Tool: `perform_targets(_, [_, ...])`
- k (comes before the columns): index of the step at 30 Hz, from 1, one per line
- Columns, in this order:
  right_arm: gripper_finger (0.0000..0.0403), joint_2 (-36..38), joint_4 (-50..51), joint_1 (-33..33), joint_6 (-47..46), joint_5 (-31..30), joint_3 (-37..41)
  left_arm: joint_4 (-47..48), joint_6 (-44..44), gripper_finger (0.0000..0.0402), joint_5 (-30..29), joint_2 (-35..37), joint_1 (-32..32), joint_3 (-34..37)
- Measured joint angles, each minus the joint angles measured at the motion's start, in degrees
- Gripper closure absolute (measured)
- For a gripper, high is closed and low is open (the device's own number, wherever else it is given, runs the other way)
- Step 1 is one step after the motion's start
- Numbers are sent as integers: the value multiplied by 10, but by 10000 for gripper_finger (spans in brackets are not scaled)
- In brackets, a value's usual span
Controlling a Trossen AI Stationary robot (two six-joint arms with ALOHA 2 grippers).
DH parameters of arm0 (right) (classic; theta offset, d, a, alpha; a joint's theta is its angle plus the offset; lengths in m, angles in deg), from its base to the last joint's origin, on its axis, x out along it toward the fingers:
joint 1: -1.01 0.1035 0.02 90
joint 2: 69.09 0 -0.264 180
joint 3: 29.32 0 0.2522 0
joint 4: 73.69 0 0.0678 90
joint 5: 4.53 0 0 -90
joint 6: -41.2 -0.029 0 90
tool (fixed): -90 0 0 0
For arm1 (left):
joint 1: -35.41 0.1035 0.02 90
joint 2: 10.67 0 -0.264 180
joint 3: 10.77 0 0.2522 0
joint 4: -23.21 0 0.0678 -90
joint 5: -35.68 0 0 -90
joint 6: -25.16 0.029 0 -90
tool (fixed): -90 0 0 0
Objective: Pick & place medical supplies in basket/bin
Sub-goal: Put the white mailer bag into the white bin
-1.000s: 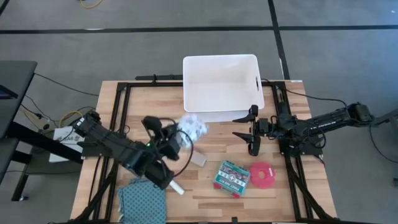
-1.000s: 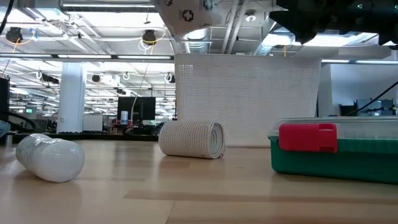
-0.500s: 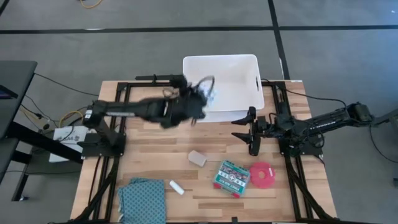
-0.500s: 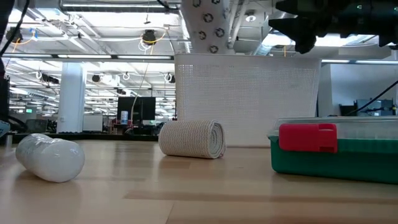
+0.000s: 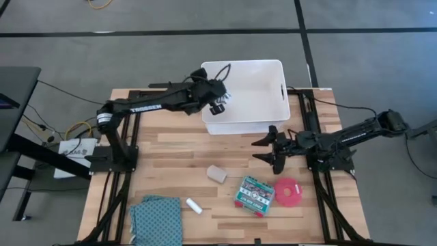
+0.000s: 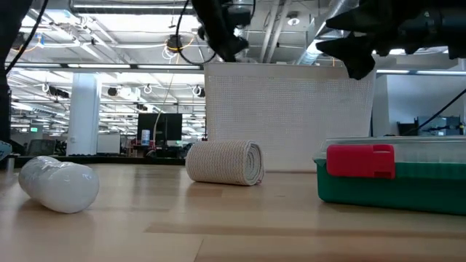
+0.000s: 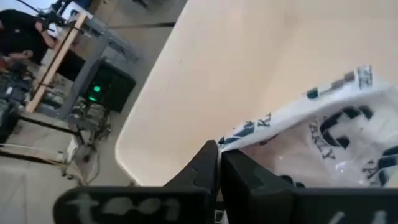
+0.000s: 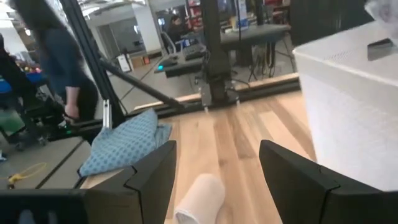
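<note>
My left gripper point(image 5: 219, 103) is over the left near part of the white tub point(image 5: 259, 68), shut on the flat white patterned packet point(image 7: 314, 134). My right gripper point(image 5: 272, 147) is open above the table, right of the beige roll point(image 5: 217, 173). In the right wrist view that roll point(image 8: 199, 196) lies on its side ahead of the spread fingers. The green-and-red pack point(image 5: 255, 193), the pink disc point(image 5: 288, 192) and the small white roll point(image 5: 194, 206) lie flat on the wood. I see no small black piece. My left gripper pinches the packet by an edge point(image 7: 239, 142) between its two shut fingers. The fingers reach in over the tub's left wall, slanting down. The rest of the packet extends beyond the fingertips inside the tub; I cannot tell whether it touches the floor.
A folded teal cloth point(image 5: 156, 217) lies at the table's near left corner. The tub stands at the far edge, with a slot handle point(image 5: 283, 89) in its right wall. Black frame rails point(image 5: 133, 137) run along both table sides. A person point(image 8: 56, 68) stands beyond the table.
My left gripper, shut on the packet, has swung from above the table's middle toward the far edge and now stands over the tub. The packet has travelled with it, clear of the table. My right gripper has dipped slightly toward the near left.
</note>
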Motion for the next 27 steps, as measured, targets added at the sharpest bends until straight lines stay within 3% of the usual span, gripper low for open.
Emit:
perform_targets(5, [178,-22,-4,1,0,0,0,-43,0,401,8,-32,12,29])
perform_targets(8, [178,-29,-14,-6,0,-3,-1,-54,1,401,-20,-63,15,31])
perform_targets(14, [178,-33,-9,-10,0,-3,0,-71,49,392,-18,-109,17,30])
perform_targets(18, [178,-33,-8,-10,0,-2,0,-58,56,363,-11,-118,18,30])
perform_targets(22, [178,-33,-8,-10,0,-2,0,-50,15,323,36,-115,19,30])
perform_targets(27, [178,-33,-8,-10,1,-2,0,-52,59,282,17,-111,12,30])
